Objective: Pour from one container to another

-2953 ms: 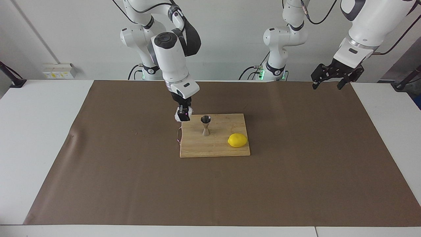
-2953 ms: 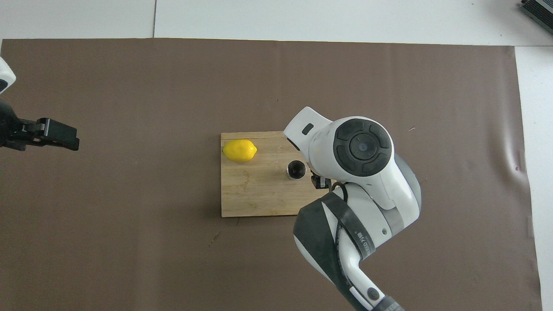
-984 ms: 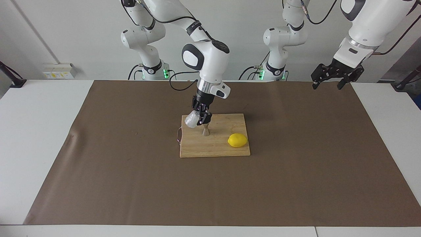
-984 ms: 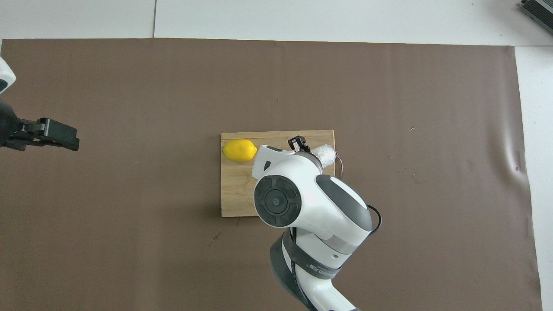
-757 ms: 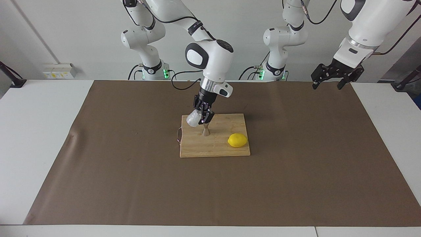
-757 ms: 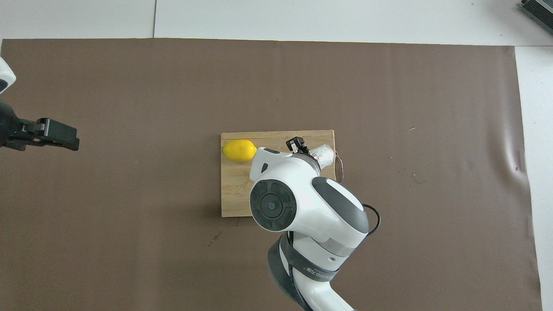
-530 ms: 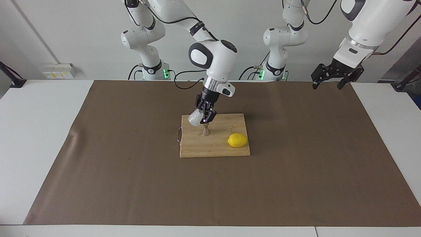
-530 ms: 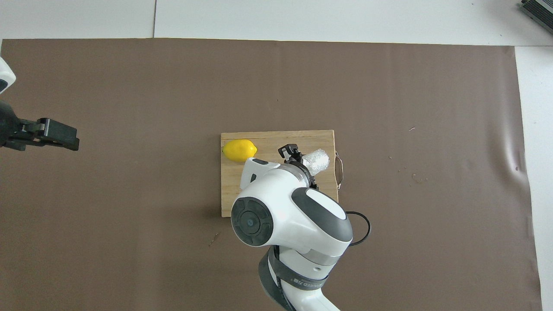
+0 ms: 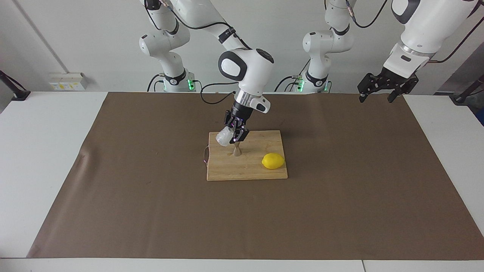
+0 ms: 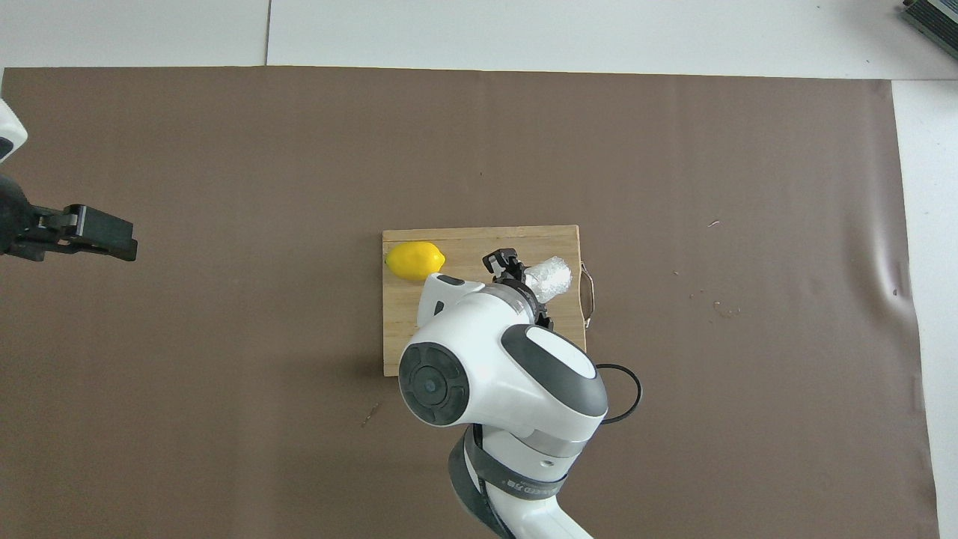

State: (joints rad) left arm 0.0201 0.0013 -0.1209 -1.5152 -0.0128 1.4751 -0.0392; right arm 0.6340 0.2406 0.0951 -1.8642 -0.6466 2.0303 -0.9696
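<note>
Translucent crinkled cup point(image 9: 224, 136) hangs tipped over the steel jigger point(image 9: 236, 150) on our cutting board point(image 9: 249, 172), clamped in our right gripper point(image 9: 235, 133). Our left gripper point(image 9: 380, 92) waits open over the bench edge. That narrow mouth invites spilling, or a knocked jigger.

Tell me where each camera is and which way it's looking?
Facing view: high up across the table, looking at both robots; shows whole arms, the right gripper tipping the cup over the jigger, and the left gripper waiting open.
Overhead view: high above the robots' end, looking forward and down; shows the right arm's wrist and the left gripper.
Both show the cutting board, the lemon and the cup, turned half around.
</note>
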